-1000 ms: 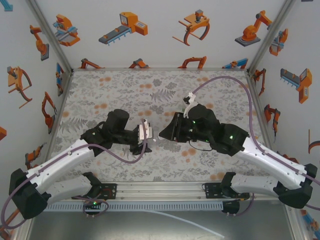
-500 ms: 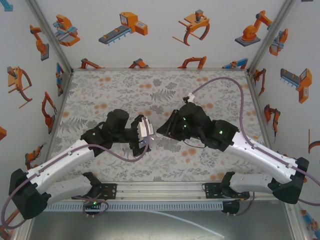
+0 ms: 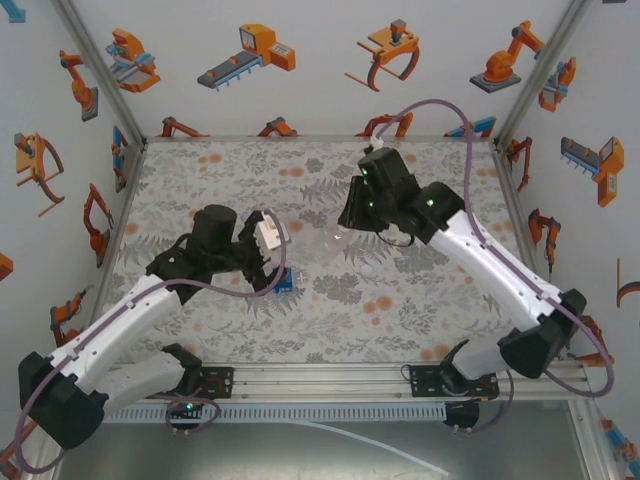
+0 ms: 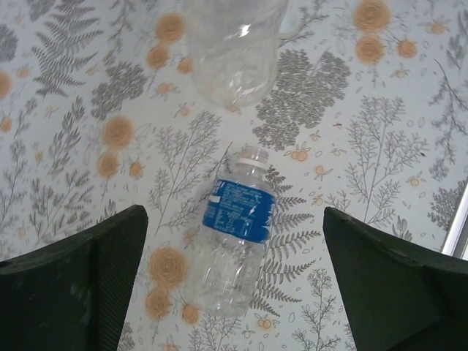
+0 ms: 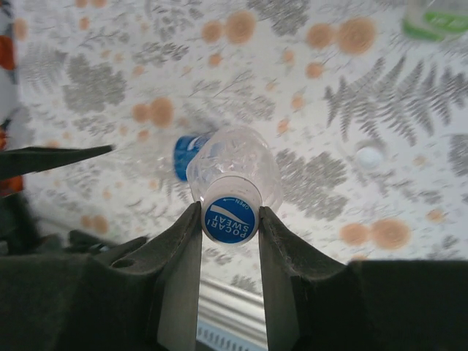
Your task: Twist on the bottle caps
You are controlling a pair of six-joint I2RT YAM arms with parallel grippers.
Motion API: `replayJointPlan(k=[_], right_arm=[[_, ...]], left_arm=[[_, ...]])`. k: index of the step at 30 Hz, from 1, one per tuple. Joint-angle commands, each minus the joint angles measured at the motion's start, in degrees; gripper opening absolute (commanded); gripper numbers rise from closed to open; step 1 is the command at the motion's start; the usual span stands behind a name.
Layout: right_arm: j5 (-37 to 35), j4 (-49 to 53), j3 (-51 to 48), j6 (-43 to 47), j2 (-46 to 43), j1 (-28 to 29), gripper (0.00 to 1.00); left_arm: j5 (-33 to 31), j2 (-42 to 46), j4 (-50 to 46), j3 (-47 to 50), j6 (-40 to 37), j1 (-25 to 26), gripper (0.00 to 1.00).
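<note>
— So, where does the right hand (image 5: 231,216) stand?

— Clamped on the blue cap (image 5: 232,221) of the clear bottle (image 5: 234,164), one finger at 9 o'clock of the cap and the other at 3. Whether the bottle's base rests on the tabletop (image 4: 380,146) or hangs free, I cannot tell.

— And the left hand (image 4: 234,214)?

— Fingers wide apart, holding nothing. It hovers over the blue-label bottle (image 4: 238,208), which lies on its side with its neck toward 12 o'clock in the left wrist view. The clear bottle is just beyond it, also at 12.

— How to do this step well, then?

— As I judge it, the cap turns only if the body is held. The left hand should take the clear bottle round its middle, gently, since thin plastic buckles. The right hand should hold the cap square to the neck and twist until snug.

— Anything inside them?

— Both look empty; the pattern shows straight through. The blue-label one has a pale end at its neck, but I cannot say if it is a cap or the bare rim. In the right wrist view a loose white cap (image 5: 369,156) lies at 3 o'clock of the clear bottle. A green bottle (image 5: 439,18) sits at 1 o'clock, contents unclear.
</note>
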State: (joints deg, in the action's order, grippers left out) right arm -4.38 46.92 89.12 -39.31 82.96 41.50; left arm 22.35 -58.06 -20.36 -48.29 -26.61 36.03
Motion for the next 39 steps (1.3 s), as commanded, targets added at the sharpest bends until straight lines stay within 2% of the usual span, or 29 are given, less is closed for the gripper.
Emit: replayJointPlan(k=[1, 2, 6, 10, 19, 34, 35, 37, 39], right_arm=[[0.15, 3.88, 5.63, 11.71, 5.25, -2.71, 0.0], [-0.28, 3.88, 7.09, 13.47, 6.73, -3.3, 0.0], [-0.96, 4.06, 14.35, 18.78, 14.28, -6.2, 0.0], [-0.98, 4.06, 21.12, 20.64, 21.28, -8.54, 0.0], [-0.37, 4.59, 31.05, 22.03, 32.33, -10.72, 0.0], [-0.67, 1.87, 28.61, 21.52, 36.35, -11.48, 0.0], [-0.5, 1.79, 28.27, 21.53, 36.23, -11.52, 0.01], [-0.11, 1.69, 28.07, 21.47, 36.11, -11.52, 0.14], [0.4, 1.91, 28.16, 21.4, 35.91, -11.52, 0.19]], left_arm=[[1.06, 1.54, 1.4, -1.85, 6.96, -2.45, 0.97], [-0.14, 1.57, 1.65, -1.89, 8.55, -2.98, 0.97], [-11.88, 0.28, 1.28, -3.24, 18.42, -4.81, 0.97], [-11.76, -0.76, 0.11, -3.03, 18.99, -5.89, 0.97], [-13.72, 1.9, 5.94, 2.55, 17.71, -5.88, 0.97], [-12.37, 0.74, 3.62, 1.75, 16.2, -5.84, 0.97], [-12.35, 0.8, 3.58, 1.79, 16.24, -5.81, 0.97], [-12.14, 0.76, 3.75, 1.89, 16.23, -5.8, 0.97], [-11.77, 0.52, 3.79, 1.74, 16.23, -5.83, 0.97]])
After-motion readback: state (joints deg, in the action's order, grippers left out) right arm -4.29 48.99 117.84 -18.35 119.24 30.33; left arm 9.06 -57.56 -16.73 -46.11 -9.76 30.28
